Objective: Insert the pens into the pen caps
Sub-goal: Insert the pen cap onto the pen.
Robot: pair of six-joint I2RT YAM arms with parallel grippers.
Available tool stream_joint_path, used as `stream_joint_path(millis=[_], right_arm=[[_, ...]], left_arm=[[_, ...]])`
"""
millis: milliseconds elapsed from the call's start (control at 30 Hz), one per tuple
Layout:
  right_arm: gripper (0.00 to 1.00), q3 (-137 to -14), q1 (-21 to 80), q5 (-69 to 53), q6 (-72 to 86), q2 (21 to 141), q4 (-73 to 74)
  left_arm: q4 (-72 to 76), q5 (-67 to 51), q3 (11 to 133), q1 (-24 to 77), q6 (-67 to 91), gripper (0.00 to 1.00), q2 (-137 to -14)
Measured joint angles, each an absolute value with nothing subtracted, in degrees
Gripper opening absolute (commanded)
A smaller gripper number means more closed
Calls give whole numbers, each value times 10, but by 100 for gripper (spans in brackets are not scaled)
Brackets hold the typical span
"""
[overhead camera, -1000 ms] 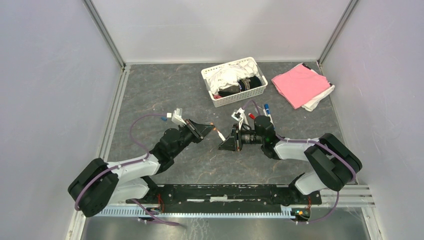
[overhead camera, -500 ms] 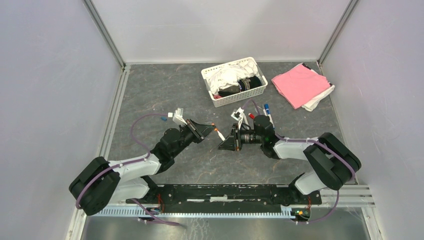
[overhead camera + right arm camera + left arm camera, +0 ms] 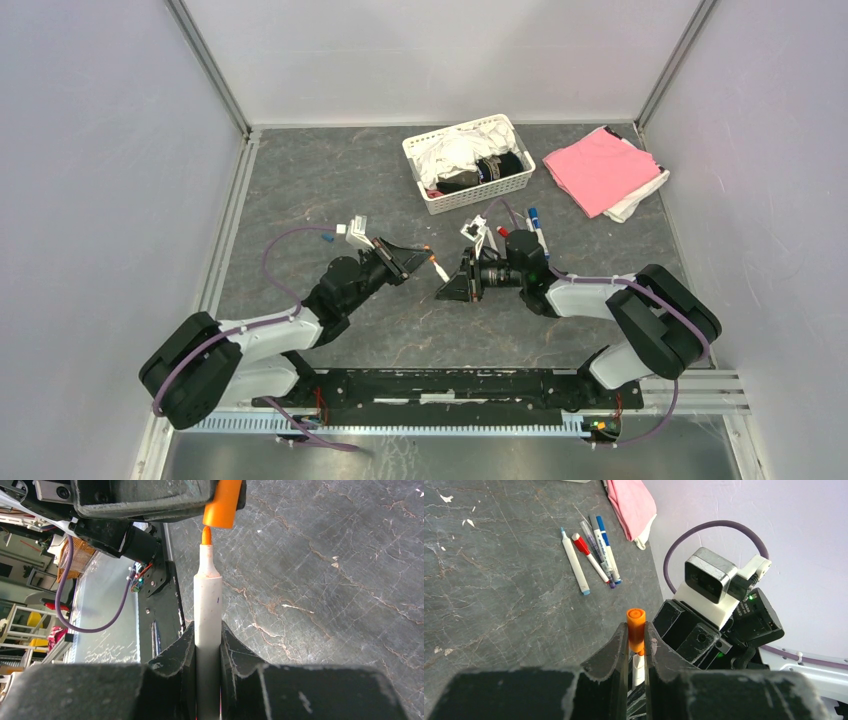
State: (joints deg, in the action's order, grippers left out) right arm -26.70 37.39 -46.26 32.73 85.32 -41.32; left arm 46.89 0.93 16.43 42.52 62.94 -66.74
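Note:
My left gripper (image 3: 422, 258) is shut on an orange pen cap (image 3: 636, 625), which sticks out past the fingertips. My right gripper (image 3: 446, 286) is shut on a white pen (image 3: 207, 605) with an orange tip. The two grippers face each other above the table's middle. In the right wrist view the pen's tip sits right at the open end of the cap (image 3: 222, 505), slightly off to the left, and is not inside it. Several other pens (image 3: 594, 555) lie side by side on the table; in the top view they (image 3: 532, 222) lie behind the right arm.
A white basket (image 3: 430, 195) with cloths and a dark item stands at the back middle. A pink cloth (image 3: 600, 168) lies at the back right. A small blue-ended item (image 3: 327, 238) lies left of the left gripper.
Hardly anything. Both grippers keep their hold and have shifted only very slightly, with the pen tip still at the cap.

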Motion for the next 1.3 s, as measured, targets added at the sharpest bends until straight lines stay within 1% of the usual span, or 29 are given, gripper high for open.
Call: stream_joint_path(millis=[733, 900, 1233, 1300], right_arm=[[0, -272, 374, -453, 318, 853, -398], [0, -272, 374, -454, 321, 853, -399], [0, -265, 361, -478, 356, 853, -416], [0, -259, 358, -487, 369, 853, -432]], left_arm=[[467, 9, 164, 439, 629, 2, -668], [453, 15, 164, 455, 611, 2, -664], [429, 79, 181, 507, 563, 2, -664], [435, 84, 181, 513, 555, 4, -664]])
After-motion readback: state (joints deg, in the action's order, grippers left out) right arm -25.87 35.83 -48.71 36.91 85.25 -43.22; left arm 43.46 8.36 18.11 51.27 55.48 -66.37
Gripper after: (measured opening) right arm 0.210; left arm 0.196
